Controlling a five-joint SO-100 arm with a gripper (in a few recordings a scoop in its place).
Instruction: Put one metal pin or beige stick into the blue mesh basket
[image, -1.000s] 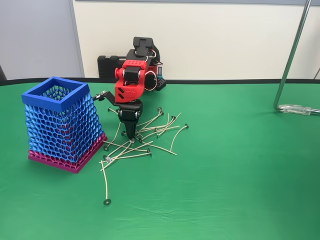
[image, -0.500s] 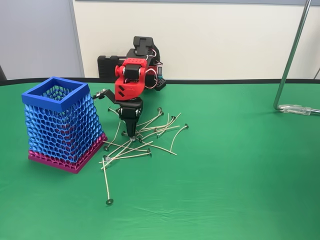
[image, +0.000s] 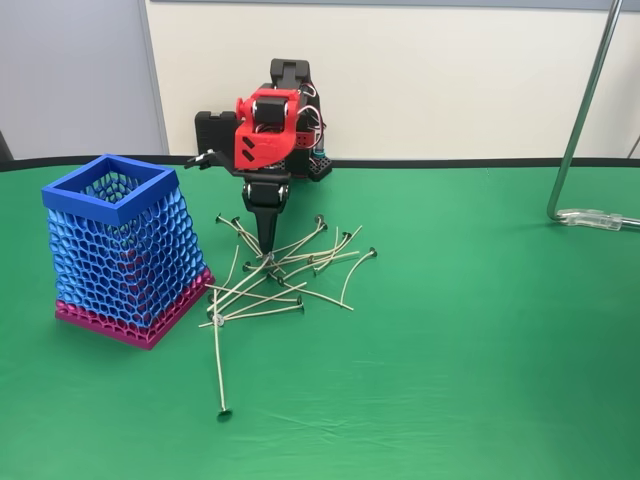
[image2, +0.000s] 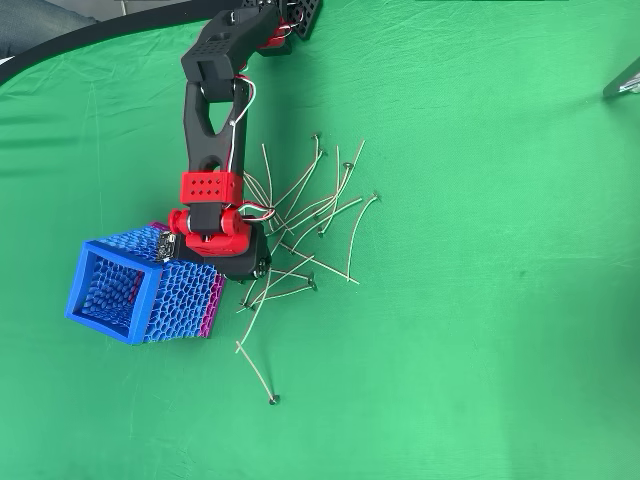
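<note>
The blue mesh basket (image: 92, 205) (image2: 122, 252) stands upright on its magenta base at the left of the green table. To its right lies a loose pile of beige sticks (image: 318, 262) (image2: 330, 215) with dark disc heads. My red and black gripper (image: 267, 250) (image2: 256, 272) points down at a slant over the pile's left part, just right of the basket. Its fingers look shut on the upper end of one beige stick (image: 240, 285), which slants down to the left. A long stick (image: 218, 365) (image2: 255, 372) lies nearest the front.
A bent metal stand (image: 580, 110) rises at the right, its foot (image: 598, 218) on the cloth. The arm's base and a black box (image: 212, 130) sit at the table's back edge. Green cloth lies open at the front and right.
The gripper has risen off the table with its fingers together. Sticks under it shifted, and the long front stick slid a little to the right.
</note>
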